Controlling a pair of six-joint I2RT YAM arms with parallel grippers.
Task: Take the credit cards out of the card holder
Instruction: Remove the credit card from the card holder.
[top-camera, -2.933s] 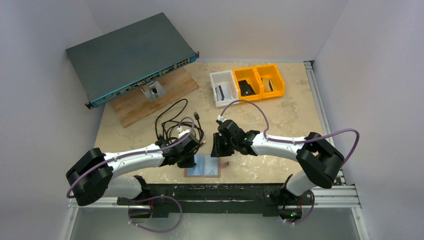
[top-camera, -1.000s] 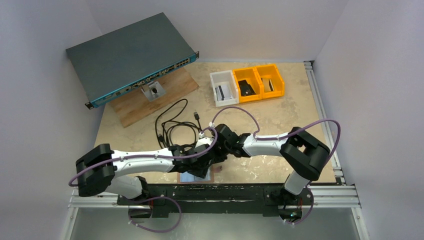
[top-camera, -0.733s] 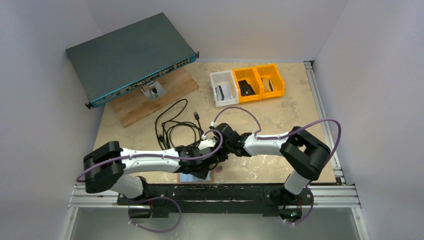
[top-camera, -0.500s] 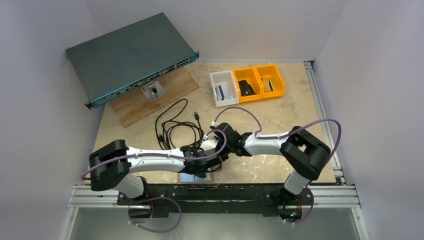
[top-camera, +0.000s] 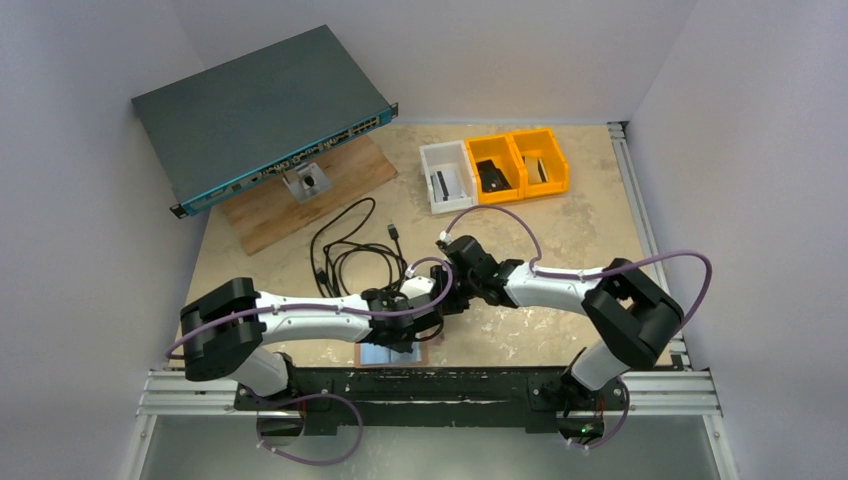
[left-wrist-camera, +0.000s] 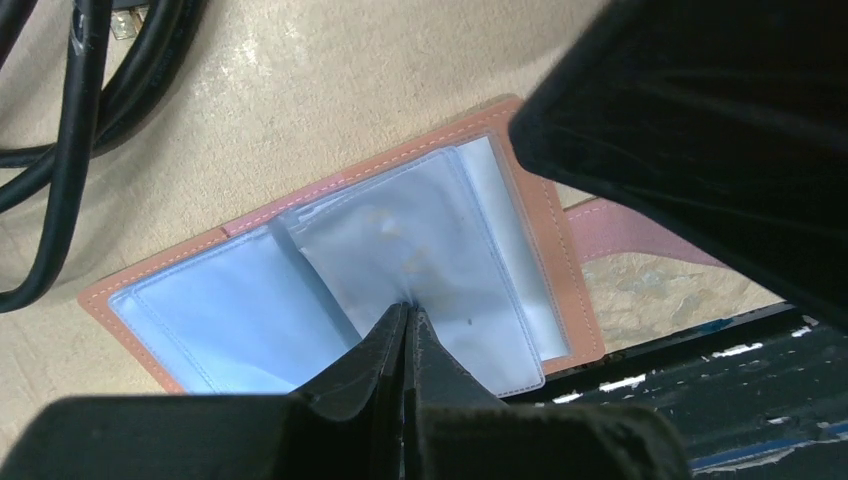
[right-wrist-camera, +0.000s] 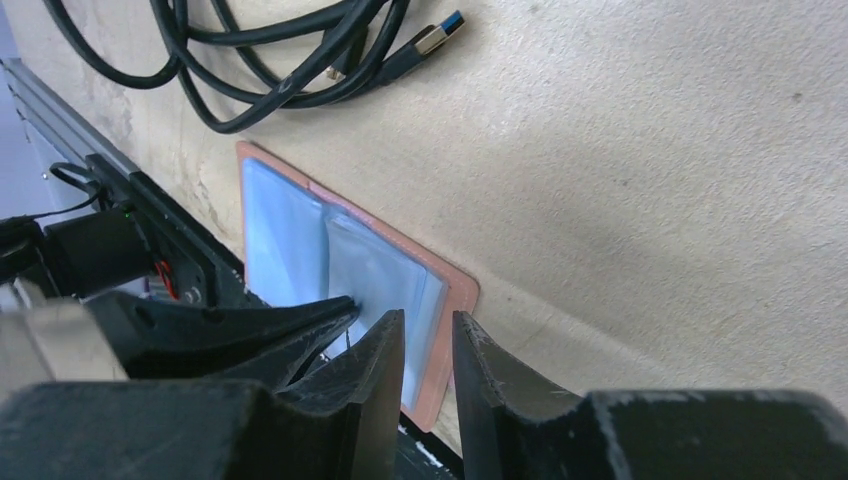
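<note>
The card holder (left-wrist-camera: 330, 270) lies open on the bench (left-wrist-camera: 300, 90). The left tool (left-wrist-camera: 408, 318) is pinched together on a clear pocket (left-wrist-camera: 420, 260). The right tool (right-wrist-camera: 428, 345) seems slightly apart, holding nothing.

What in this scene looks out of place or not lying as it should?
In the open card holder, one clear pocket leaf lifts off the others and tilts, its near edge pinched in the shut left end effector. Nothing appears spilled or damaged.

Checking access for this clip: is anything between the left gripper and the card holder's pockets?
Nothing visible. The left gripper is shut with its tips on a clear pocket of the open card holder; the black cables lie off to the side.
</note>
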